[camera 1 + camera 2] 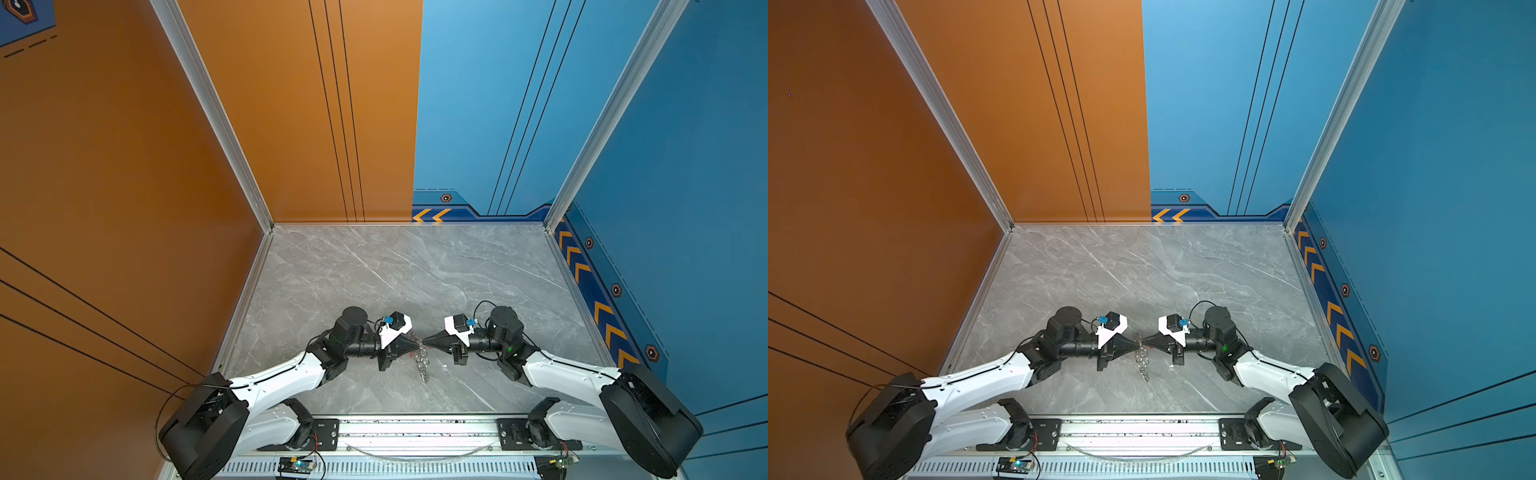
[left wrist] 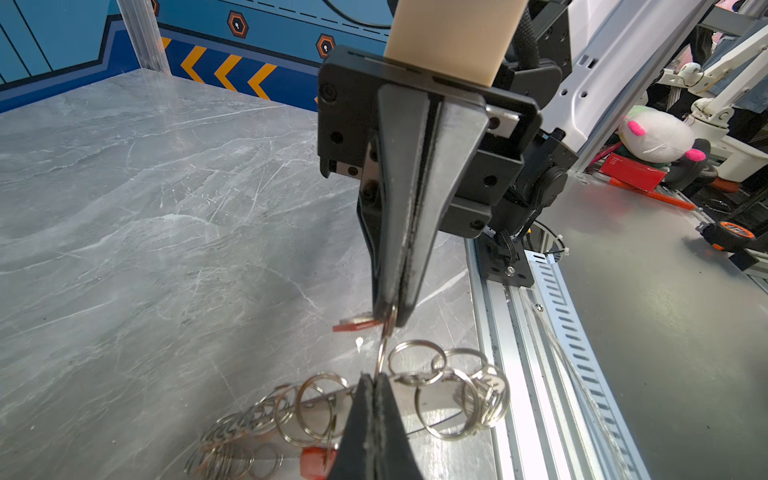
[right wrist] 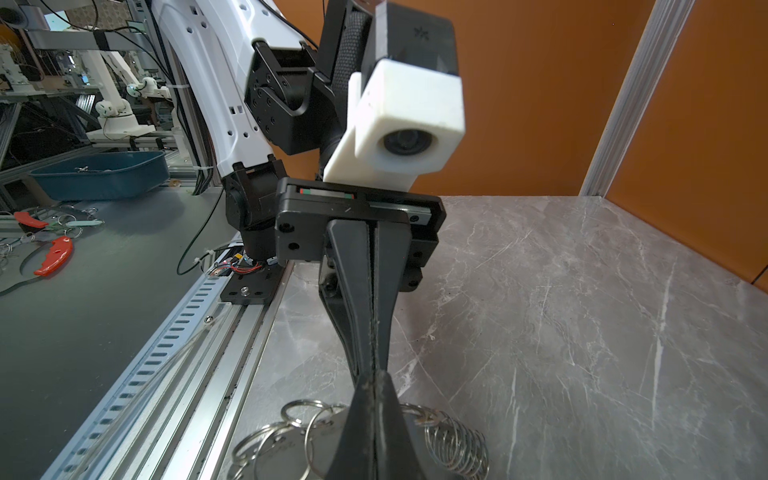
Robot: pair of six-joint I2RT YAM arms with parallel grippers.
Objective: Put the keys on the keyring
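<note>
Both grippers meet tip to tip above the marble table's (image 1: 374, 282) front middle. My left gripper (image 2: 376, 377) is shut on a split ring of the keyring (image 2: 436, 399), a flat band edged with several silver rings. It hangs just under the tips in both top views (image 1: 422, 368) (image 1: 1143, 368). My right gripper (image 2: 390, 318) faces it, shut where the same ring meets a key with an orange-red tag (image 2: 357, 325). A second orange-red tag (image 2: 316, 461) sits among the rings. The right wrist view shows the right gripper (image 3: 376, 376) shut, with rings (image 3: 291, 432) on both sides.
An aluminium rail (image 1: 415, 428) with the arm bases runs along the table's front edge, close to the keyring. Orange wall (image 1: 124, 166) on the left, blue wall (image 1: 685, 166) on the right. Off the table stand a blue bin (image 3: 99, 174) and red tools (image 3: 54, 255).
</note>
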